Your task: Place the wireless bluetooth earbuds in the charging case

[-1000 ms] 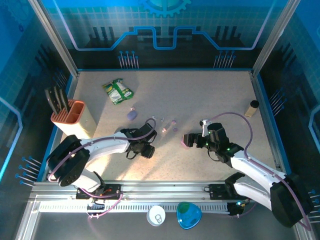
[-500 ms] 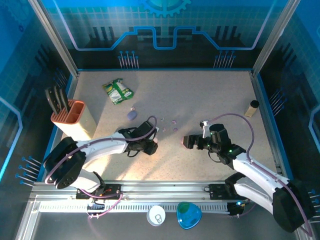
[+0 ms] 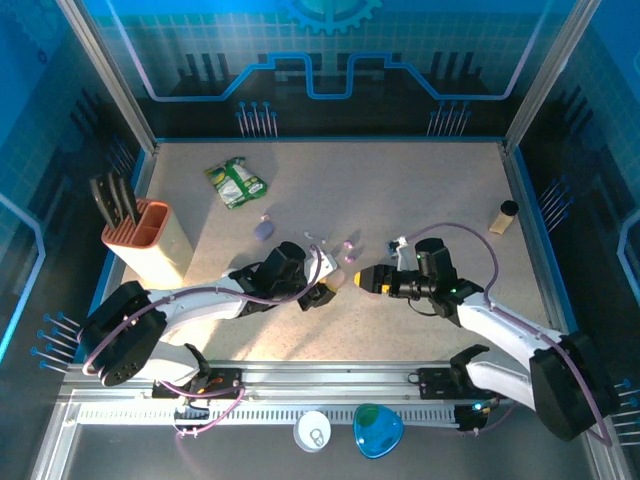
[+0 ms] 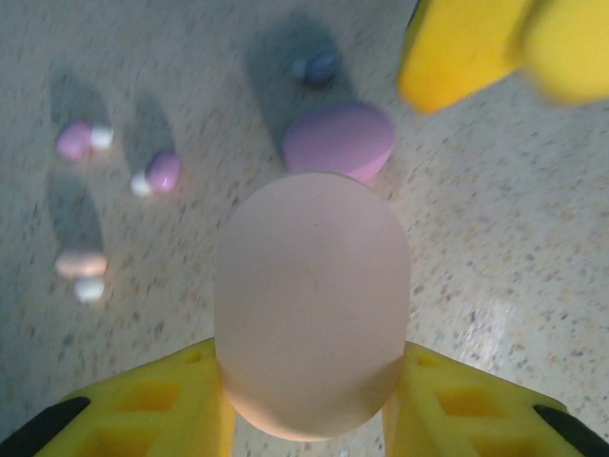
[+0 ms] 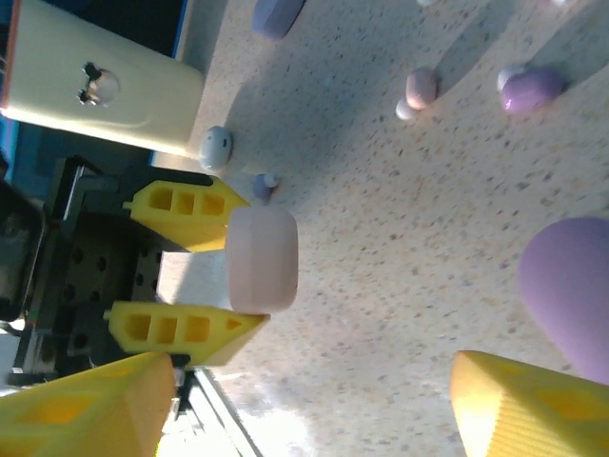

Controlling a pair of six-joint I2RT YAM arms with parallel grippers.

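Observation:
My left gripper [image 3: 325, 290] [image 4: 312, 362] is shut on a pale pink pebble-shaped case [image 4: 312, 305] [image 5: 262, 259] [image 3: 338, 280], held just above the table. Facing it from the right, my right gripper [image 3: 368, 277] [image 5: 314, 381] is open with nothing between its fingers. A purple case [image 4: 338, 140] [image 5: 571, 295] lies on the table just beyond the pink one. Tiny earbuds lie loose on the table: a pink one [image 4: 78, 139] [image 5: 419, 90], a lavender one [image 4: 159, 173] [image 5: 528, 90], a peach one [image 4: 81, 267], and a small bluish one [image 4: 316, 65] [image 5: 264, 186].
Another purple case [image 3: 264, 229] lies farther back on the left. A cream knife block [image 3: 145, 238] stands at the left edge, with a green packet [image 3: 236, 182] behind it. A small bottle [image 3: 503, 216] sits at the right edge. A small white rounded piece [image 5: 216, 146] lies near the block.
My left gripper has moved right toward the middle of the table, and my right gripper has moved left toward it. The two now face each other closely.

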